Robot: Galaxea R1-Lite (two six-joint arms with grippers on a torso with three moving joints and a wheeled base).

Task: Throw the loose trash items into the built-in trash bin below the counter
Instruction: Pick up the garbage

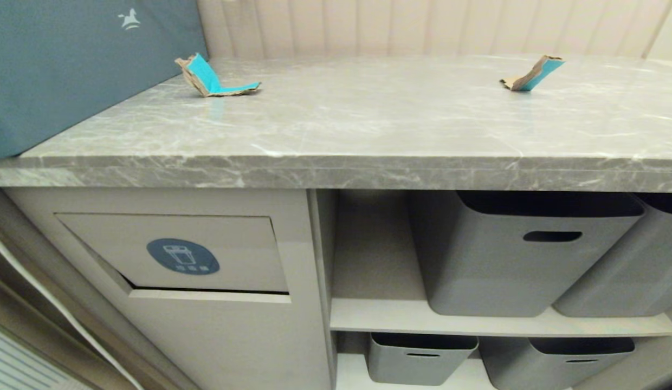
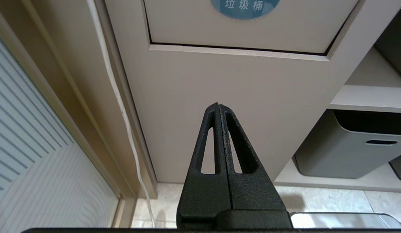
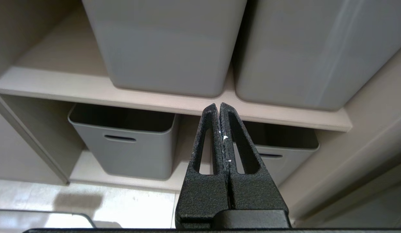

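Two loose trash items lie on the grey marble counter (image 1: 336,130): one turquoise cardboard scrap (image 1: 214,79) at the back left, another scrap (image 1: 534,74) at the back right. The built-in trash bin (image 1: 173,254) sits below the counter at the left, its flap bearing a blue oval sticker (image 2: 245,6). Neither gripper shows in the head view. My left gripper (image 2: 219,105) is shut and empty, low down and facing the cabinet front under the flap. My right gripper (image 3: 218,106) is shut and empty too, facing the shelf with the grey tubs.
A large teal-blue box (image 1: 70,59) stands on the counter's left end beside the left scrap. Grey storage tubs (image 1: 523,249) fill two open shelves right of the bin. A white cord (image 2: 119,106) hangs down left of the cabinet. Pale tiled floor (image 3: 100,204) lies below.
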